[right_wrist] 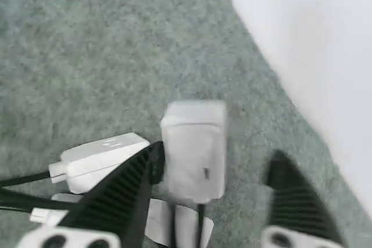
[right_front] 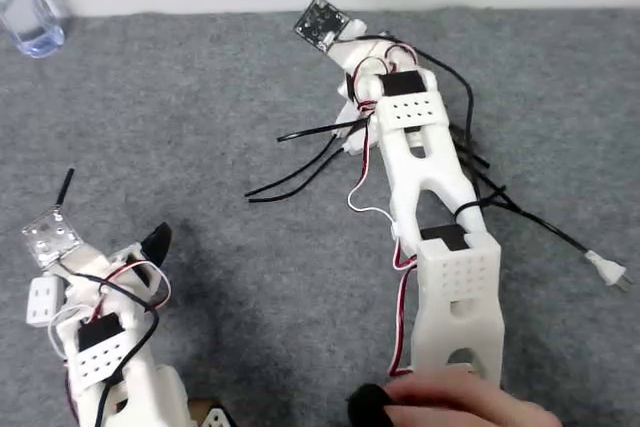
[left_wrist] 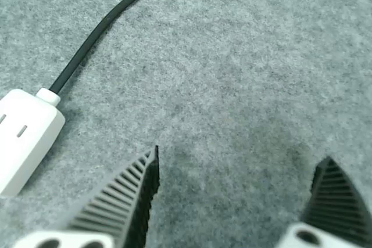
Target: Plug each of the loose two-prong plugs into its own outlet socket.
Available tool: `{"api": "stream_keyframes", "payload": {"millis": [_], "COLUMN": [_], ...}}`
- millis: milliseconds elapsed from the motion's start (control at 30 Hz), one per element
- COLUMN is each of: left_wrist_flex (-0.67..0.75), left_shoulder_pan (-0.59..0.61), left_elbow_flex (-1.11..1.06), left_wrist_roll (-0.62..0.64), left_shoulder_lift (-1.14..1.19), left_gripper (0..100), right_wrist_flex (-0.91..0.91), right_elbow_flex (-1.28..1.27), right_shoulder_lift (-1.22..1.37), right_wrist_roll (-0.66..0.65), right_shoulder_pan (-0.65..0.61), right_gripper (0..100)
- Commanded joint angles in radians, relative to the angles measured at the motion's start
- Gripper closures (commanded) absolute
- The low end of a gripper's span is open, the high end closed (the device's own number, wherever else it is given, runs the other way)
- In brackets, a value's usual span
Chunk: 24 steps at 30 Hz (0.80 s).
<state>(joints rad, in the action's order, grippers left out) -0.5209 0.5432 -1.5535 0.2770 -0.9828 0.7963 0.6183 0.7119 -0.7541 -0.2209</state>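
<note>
My left gripper (left_wrist: 239, 158) hangs open over bare grey carpet, nothing between its fingers. Just beside it lies a white outlet socket (left_wrist: 23, 137) with two slots and a black cable (left_wrist: 104, 27) running away from it. My right gripper (right_wrist: 218, 152) is open near the carpet's far edge, with a white socket block (right_wrist: 195, 149) standing between its fingers, close to one finger (right_wrist: 122, 196). A second white plug body (right_wrist: 99, 155) lies beside that block. A loose two-prong plug (right_front: 610, 269) on a black cable lies at the right of the carpet.
Several black cables (right_front: 300, 162) spread out left of the right arm (right_front: 430, 167). A person's hand (right_front: 460, 402) rests at that arm's base. A clear plastic bottle (right_front: 25, 7) stands at the back left. The white floor (right_wrist: 302, 33) begins past the carpet edge.
</note>
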Motion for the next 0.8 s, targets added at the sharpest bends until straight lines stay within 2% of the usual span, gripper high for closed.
{"api": "stream_keyframes", "payload": {"millis": [0,300,500,600,767], "left_wrist_flex": [0.023,0.023,0.023,0.023,0.025], "left_shoulder_pan": [0.005,0.005,0.003,0.003,0.002], "left_elbow_flex": [0.005,0.005,0.005,0.005,0.005], "left_wrist_roll": [-0.009,-0.009,-0.009,-0.009,-0.009], "left_shoulder_lift": [-0.014,-0.014,-0.014,-0.014,-0.014], "left_gripper": [61,61,61,61,61], "right_wrist_flex": [-0.01,0.056,0.292,0.415,0.707], "right_elbow_flex": [0.064,0.066,0.066,0.064,0.066], "right_shoulder_lift": [-0.047,-0.081,-0.228,-0.288,-0.357], "right_wrist_roll": [0.018,0.025,0.025,0.075,0.12], "right_shoulder_pan": [0.015,0.015,-0.005,-0.012,-0.05], "right_gripper": [59.1,59.2,59.3,59.3,59.3]}}
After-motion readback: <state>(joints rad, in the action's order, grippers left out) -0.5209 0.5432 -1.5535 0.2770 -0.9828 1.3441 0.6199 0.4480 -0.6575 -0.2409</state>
